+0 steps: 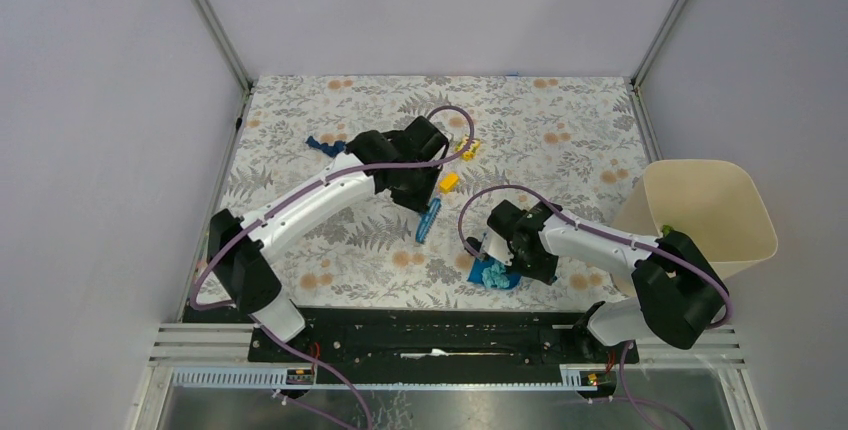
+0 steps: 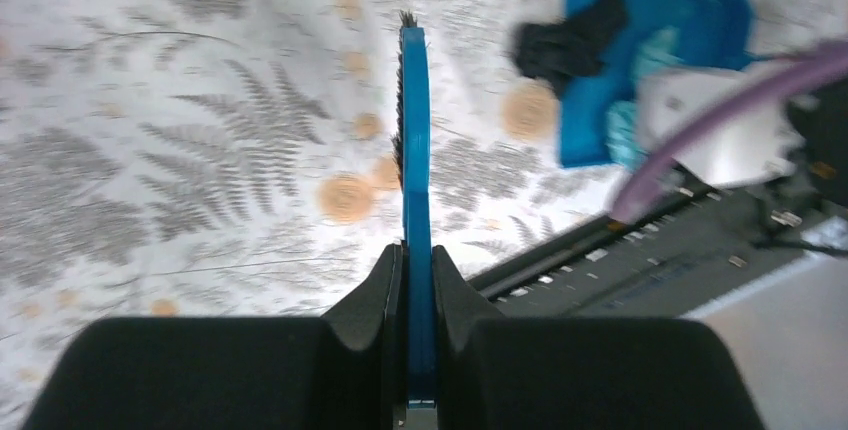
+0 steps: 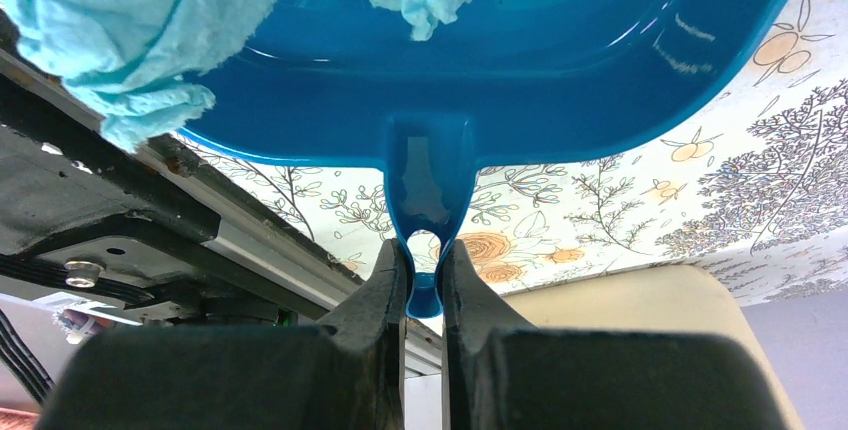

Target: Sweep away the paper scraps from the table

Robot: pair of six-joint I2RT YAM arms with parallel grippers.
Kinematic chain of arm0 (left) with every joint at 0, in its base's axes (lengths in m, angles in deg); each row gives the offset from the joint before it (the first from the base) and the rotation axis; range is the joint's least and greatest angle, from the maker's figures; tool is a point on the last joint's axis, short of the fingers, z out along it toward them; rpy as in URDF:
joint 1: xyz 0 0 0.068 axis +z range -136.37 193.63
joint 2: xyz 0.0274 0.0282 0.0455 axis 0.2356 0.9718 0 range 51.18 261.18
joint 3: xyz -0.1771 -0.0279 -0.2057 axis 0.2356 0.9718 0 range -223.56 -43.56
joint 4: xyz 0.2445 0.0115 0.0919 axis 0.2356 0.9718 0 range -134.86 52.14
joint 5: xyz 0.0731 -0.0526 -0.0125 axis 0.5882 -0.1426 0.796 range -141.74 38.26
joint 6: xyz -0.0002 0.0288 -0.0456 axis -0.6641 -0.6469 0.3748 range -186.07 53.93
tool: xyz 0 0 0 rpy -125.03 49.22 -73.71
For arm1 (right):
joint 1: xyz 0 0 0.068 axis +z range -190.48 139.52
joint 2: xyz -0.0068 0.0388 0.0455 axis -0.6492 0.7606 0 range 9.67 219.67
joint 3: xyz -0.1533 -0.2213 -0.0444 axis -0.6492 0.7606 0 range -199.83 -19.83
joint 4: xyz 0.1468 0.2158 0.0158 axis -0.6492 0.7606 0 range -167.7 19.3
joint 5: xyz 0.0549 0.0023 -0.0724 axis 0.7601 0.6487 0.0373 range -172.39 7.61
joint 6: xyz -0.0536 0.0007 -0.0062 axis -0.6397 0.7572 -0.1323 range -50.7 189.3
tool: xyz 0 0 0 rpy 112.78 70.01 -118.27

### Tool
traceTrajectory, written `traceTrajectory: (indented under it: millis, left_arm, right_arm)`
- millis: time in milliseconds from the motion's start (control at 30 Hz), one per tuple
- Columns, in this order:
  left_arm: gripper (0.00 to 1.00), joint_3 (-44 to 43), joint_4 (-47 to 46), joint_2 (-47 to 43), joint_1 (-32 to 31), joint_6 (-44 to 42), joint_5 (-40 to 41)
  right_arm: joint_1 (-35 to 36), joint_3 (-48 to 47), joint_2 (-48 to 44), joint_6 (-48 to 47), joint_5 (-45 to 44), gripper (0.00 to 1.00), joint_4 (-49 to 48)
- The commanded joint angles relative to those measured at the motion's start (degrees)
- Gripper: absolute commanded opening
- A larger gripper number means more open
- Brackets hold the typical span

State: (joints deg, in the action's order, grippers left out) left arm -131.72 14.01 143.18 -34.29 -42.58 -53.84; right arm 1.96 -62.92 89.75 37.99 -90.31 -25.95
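Right gripper (image 3: 424,260) tight on dustpan (image 3: 520,60) handle, paper scraps (image 3: 100,20) inside (left gripper (image 2: 417,260) tight on brush (image 2: 415,130))

The dustpan (image 3: 520,60) is glossy blue plastic, smooth enough to carry bright reflections. The paper scraps (image 3: 110,30) are light cyan, matt and heavily wrinkled, with a soft, tissue-like surface. The tabletop (image 1: 560,140) wears a matt white cloth printed with grey ferns and orange flowers. The brush (image 2: 415,150) is smooth blue plastic with dark, rough bristles along 1 edge. The right claw (image 3: 424,250) and left claw (image 2: 418,260) both look like matt black plastic. The bin (image 1: 710,205) is smooth, cream and faintly satin. The rail (image 3: 250,245) is bare, dull metal.
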Motion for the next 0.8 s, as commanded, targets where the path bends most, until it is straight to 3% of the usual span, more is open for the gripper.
traceTrajectory:
  millis: [0, 133, 300, 567, 767]
  left_arm:
    - [0.00, -4.97, 7.04, 6.03, 1.67, -5.05, 13.07]
    - [0.00, -8.31, 7.95, 13.66, 3.17, -7.09, 9.06]
    - [0.00, -9.15, 2.14, 18.13, 2.10, -7.29, -5.34]
    - [0.00, -8.88, -7.06, 18.64, -2.18, -4.36, -24.76]
    - [0.00, -8.57, -8.66, 15.50, -2.93, -3.27, -30.50]
  right_arm:
    - [0.63, -0.12, -0.36, 1.20, -0.67, 0.00, 1.05]
    - [0.63, -0.43, -0.52, 1.84, -0.83, 0.00, 1.36]
    - [0.68, -0.28, 0.14, 2.40, -0.35, 0.00, 0.94]
    - [0.63, 0.01, 0.74, 2.64, 0.53, 0.00, -0.26]
    - [0.63, 0.35, 0.72, 3.10, 0.56, 0.00, -1.63]
